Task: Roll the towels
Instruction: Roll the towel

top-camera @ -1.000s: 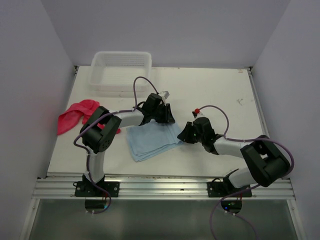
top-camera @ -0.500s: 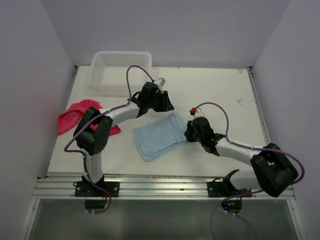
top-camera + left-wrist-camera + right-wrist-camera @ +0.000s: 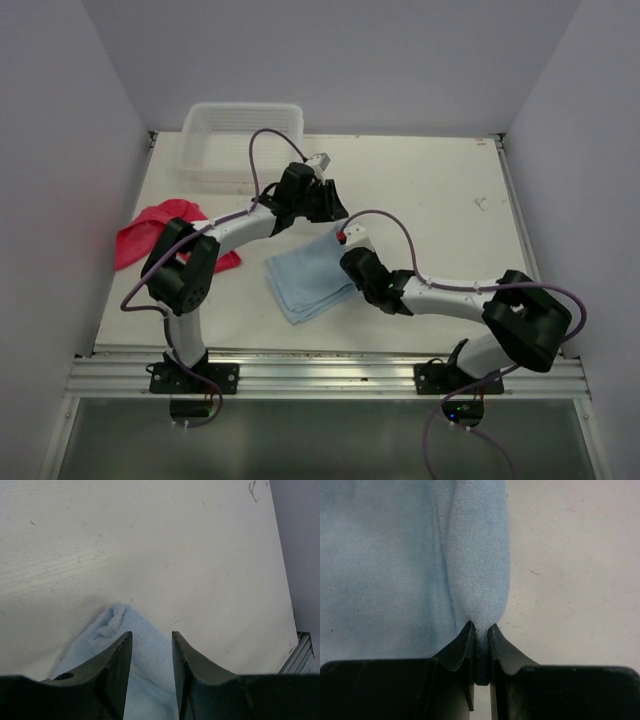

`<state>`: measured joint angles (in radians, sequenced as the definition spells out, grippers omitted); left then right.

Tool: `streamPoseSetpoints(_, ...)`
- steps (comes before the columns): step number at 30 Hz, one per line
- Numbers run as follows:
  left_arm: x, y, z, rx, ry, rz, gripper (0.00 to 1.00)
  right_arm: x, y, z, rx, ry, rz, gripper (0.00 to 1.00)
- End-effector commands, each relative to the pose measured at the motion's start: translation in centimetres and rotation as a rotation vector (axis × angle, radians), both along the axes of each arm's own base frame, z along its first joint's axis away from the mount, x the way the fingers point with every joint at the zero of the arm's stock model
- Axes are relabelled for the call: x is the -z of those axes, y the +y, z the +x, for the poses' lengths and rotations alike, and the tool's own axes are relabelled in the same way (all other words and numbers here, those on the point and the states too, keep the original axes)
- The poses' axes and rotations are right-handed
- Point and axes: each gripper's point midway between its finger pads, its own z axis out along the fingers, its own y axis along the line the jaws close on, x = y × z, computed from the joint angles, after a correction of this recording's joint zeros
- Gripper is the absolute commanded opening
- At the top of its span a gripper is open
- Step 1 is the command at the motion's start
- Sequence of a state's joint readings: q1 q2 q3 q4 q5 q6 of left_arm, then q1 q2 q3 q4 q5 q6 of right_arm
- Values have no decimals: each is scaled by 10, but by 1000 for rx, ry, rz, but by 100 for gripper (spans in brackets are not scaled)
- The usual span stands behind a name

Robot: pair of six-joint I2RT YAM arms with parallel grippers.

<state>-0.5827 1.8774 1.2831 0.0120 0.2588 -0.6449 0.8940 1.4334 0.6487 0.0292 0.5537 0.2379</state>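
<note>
Red towel lies crumpled at the left edge of the frame, on the table, not rolled and not touched by any arm. Above it, in the upper left, stands the clear basket, which I do not need now.

Near the middle, the left gripper hangs over the far corner of the blue towel. In its wrist view the two jaws stand apart and the fluffy corner lies just in front of them, so it is released and grips nothing. It has gone a little upward in the frame during the last second.

To the right of it, the right gripper is clenched on the right border of the blue towel; its wrist view shows a fold of cloth pinched between the jaws. This arm has turned its gripper, but holds the border at about the same place as a second ago.

I judge that the rolling of the blue one has just begun; the red one waits
</note>
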Motion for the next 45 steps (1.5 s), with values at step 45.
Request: streamPoseSetpoints(45,105,14,-56,12,135,122,39,16,48,-14,-37,-112,-388,16)
